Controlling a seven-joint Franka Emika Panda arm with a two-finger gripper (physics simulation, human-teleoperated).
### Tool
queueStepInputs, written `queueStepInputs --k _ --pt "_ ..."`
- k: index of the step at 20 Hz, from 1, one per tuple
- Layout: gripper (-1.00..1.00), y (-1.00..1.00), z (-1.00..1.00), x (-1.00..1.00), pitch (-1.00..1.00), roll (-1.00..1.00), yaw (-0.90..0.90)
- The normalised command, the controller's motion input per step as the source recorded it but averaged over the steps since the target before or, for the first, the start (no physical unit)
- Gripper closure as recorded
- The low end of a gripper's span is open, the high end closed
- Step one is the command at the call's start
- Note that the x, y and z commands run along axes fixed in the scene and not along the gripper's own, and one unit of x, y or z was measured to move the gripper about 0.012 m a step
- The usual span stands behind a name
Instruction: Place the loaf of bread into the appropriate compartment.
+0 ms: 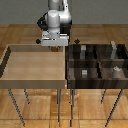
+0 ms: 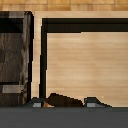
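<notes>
The loaf of bread (image 2: 64, 101) sits between the end effector's (image 2: 64, 103) fingers.

My arm (image 1: 59, 19) is built of rounded white segments with darker grey seams at the joints, shading to pale grey on the undersides. Just above the far rim of the light tan tray (image 1: 35, 48), my wrist ends in a broad white block. A small dark shape stands apart from this block toward the exterior view's left. In the wrist view, my gripper (image 2: 64, 102) shows as a flat grey band topped by two light grey fingertips (image 2: 93, 101) with darker, angular upper edges.
</notes>
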Motion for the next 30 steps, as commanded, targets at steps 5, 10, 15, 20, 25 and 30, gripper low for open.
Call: queueStepInputs --k 5,10,15,20,25,30 --pt "1.00 0.80 0.00 0.00 0.00 0.00 0.00" --pt "1.00 1.00 0.00 0.00 0.00 0.00 0.00" --pt "1.00 1.00 0.00 0.00 0.00 0.00 0.00" --pt "1.00 0.40 0.00 0.30 0.00 0.00 0.00" --pt "1.00 0.00 0.00 1.00 0.00 0.00 0.00" --pt "1.00 0.00 0.00 0.00 0.00 0.00 0.00"
